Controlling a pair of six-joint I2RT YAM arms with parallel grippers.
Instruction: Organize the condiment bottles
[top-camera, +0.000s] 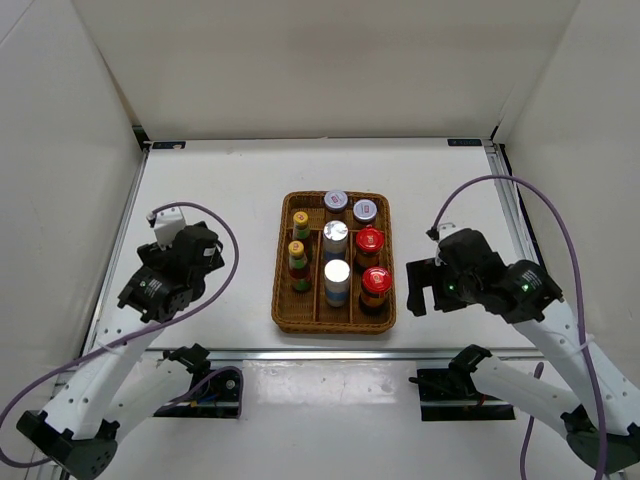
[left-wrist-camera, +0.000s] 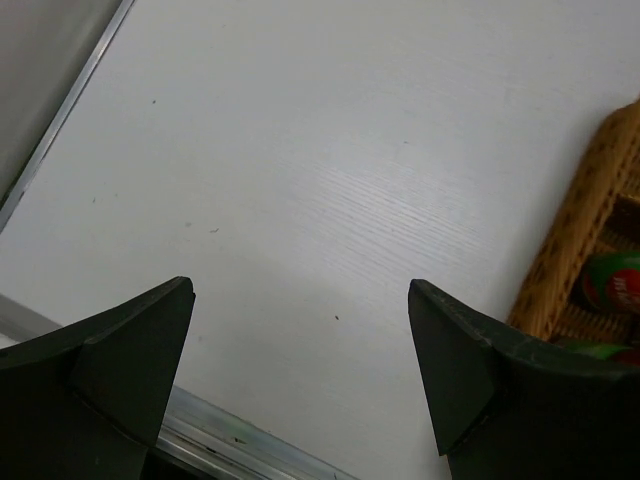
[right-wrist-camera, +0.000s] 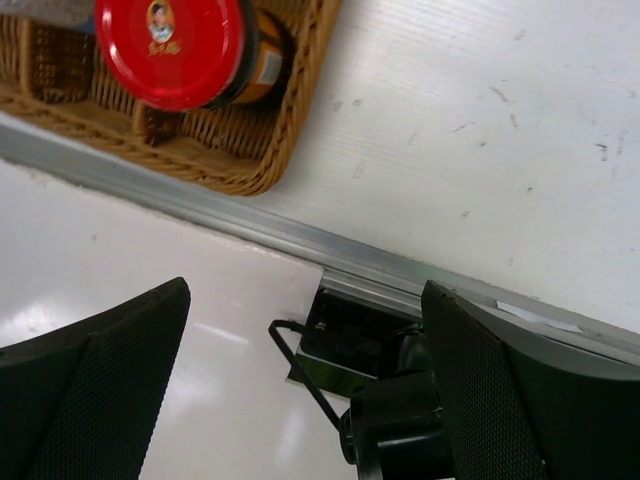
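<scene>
The condiment bottles all stand in the brown wicker tray (top-camera: 283, 300). Two yellow-capped bottles (top-camera: 299, 238) fill its left column. A grey-lidded jar (top-camera: 336, 200), a silver-topped bottle (top-camera: 335, 235) and a white-topped bottle (top-camera: 336, 272) line the middle. Another grey-lidded jar (top-camera: 364, 210) and two red-capped jars (top-camera: 372, 262) take the right column. My left gripper (top-camera: 150, 295) (left-wrist-camera: 300, 290) hangs open over bare table left of the tray, holding nothing. To the tray's right, my right gripper (top-camera: 425, 290) (right-wrist-camera: 305, 290) is open and empty, with the near red-capped jar (right-wrist-camera: 170, 50) in its view.
An aluminium rail (top-camera: 300, 352) runs along the table's near edge, with the arm mounts (top-camera: 450, 385) just below it. White walls enclose the table on the left, back and right. The tray's wicker edge (left-wrist-camera: 575, 230) shows at the right of the left wrist view.
</scene>
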